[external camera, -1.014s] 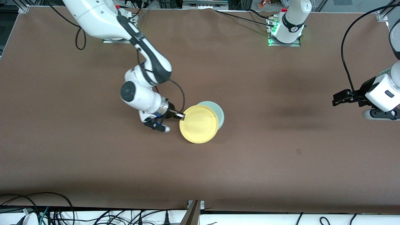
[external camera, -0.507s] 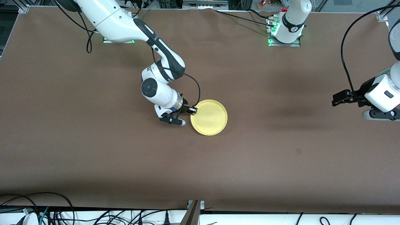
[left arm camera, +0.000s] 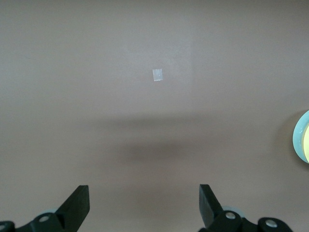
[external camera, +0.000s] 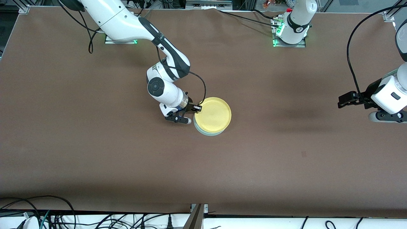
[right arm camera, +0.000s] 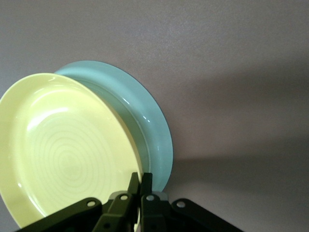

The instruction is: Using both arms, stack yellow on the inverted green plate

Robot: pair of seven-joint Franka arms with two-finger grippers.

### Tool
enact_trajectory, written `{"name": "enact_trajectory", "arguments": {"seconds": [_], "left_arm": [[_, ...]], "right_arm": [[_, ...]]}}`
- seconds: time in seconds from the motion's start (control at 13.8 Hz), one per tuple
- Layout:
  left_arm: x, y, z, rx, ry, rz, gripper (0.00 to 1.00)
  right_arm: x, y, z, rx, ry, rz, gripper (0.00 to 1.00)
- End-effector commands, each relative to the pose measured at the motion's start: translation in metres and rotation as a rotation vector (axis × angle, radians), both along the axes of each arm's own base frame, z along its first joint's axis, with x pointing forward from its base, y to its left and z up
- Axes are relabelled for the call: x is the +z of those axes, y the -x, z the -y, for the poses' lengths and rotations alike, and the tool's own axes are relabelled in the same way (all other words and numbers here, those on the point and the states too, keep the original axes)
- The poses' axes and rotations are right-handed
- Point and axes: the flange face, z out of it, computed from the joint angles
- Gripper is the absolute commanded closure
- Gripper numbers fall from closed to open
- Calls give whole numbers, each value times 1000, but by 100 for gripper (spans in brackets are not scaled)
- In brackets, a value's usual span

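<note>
The yellow plate (external camera: pixel 212 114) sits above the green plate (external camera: pixel 210 134) near the table's middle and covers most of it. Only a thin green crescent shows on the side nearer the front camera. My right gripper (external camera: pixel 197 108) is shut on the yellow plate's rim at the edge toward the right arm's end. In the right wrist view the yellow plate (right arm camera: pixel 63 150) stands in front of the green plate (right arm camera: pixel 145 116), with the rim pinched by my right gripper (right arm camera: pixel 140 181). My left gripper (external camera: pixel 341 101) waits open over bare table at the left arm's end. The left wrist view shows the left gripper (left arm camera: pixel 144 205) holding nothing.
A small pale square of tape (external camera: pixel 303 154) lies on the brown table, nearer the front camera than the plates. Cables (external camera: pixel 47 213) run along the table's near edge. The arm bases (external camera: pixel 289 38) stand along the edge farthest from the camera.
My right arm has carried the yellow plate toward the left arm's end until it covers the green plate. The left arm has not moved.
</note>
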Motion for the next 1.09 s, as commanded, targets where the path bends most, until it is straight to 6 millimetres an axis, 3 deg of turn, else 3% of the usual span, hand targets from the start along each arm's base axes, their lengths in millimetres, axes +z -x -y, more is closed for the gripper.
{"name": "enact_trajectory", "arguments": {"seconds": [0.0, 0.07, 0.22, 0.29, 0.43, 0.72, 0.87, 1.01], "left_arm": [[5, -4, 2, -7, 18, 3, 0], [5, -4, 2, -7, 18, 3, 0], [5, -4, 2, -7, 18, 3, 0], [5, -4, 2, -7, 18, 3, 0], [5, -4, 2, -7, 18, 3, 0], [5, -4, 4, -9, 18, 3, 0], [5, -4, 5, -6, 30, 4, 0], [5, -4, 5, -5, 31, 4, 0]], "right_arm": [[29, 0, 5, 9, 6, 41, 0], [37, -9, 14, -9, 11, 60, 0], [74, -27, 36, -34, 24, 94, 0], [104, -37, 52, -43, 38, 99, 0], [141, -50, 80, -61, 73, 77, 0], [215, -58, 135, 10, 270, 48, 0], [242, -69, 184, 20, 361, -25, 0], [290, -68, 225, 144, 369, -49, 0]]}}
